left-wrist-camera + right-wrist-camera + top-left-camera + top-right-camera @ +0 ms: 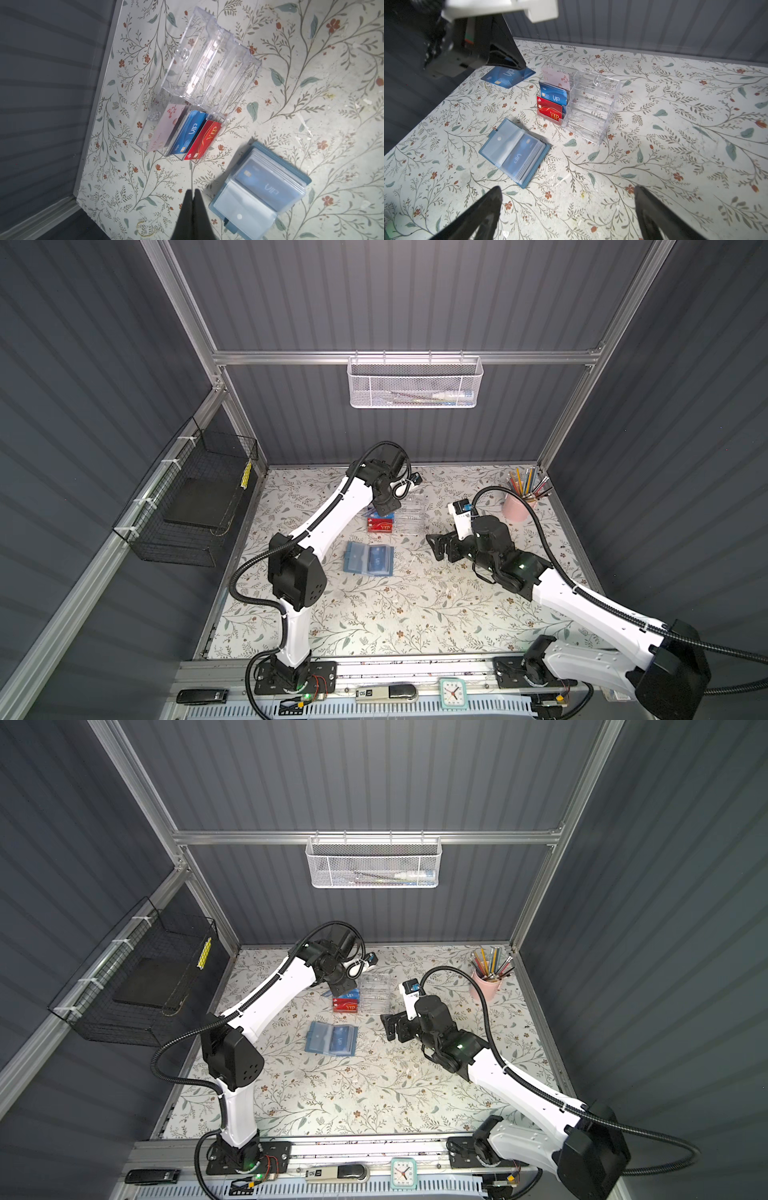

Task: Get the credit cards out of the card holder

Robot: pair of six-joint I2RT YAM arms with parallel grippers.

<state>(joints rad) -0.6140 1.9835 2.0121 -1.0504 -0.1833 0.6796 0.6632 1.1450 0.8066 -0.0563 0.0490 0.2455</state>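
Card holder (368, 559) lies open mid-table, sleeved credit card (522, 154) inside. Loose blue card (508, 76) on table toward far edge, beside acrylic box (591, 104). My left gripper (193, 199) pressed together, empty; right gripper (568, 190) spread wide, near holder. I judge extraction part-done. Next: pin holder, slide sleeved card out.

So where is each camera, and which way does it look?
Top views: high in front, looking down at table, left arm, right arm.
Left wrist: on the left arm, looking down past the shut left hand at box and holder.
Right wrist: on the right arm, looking past the open right hand toward the back wall.
Shared: all four see holder and box.
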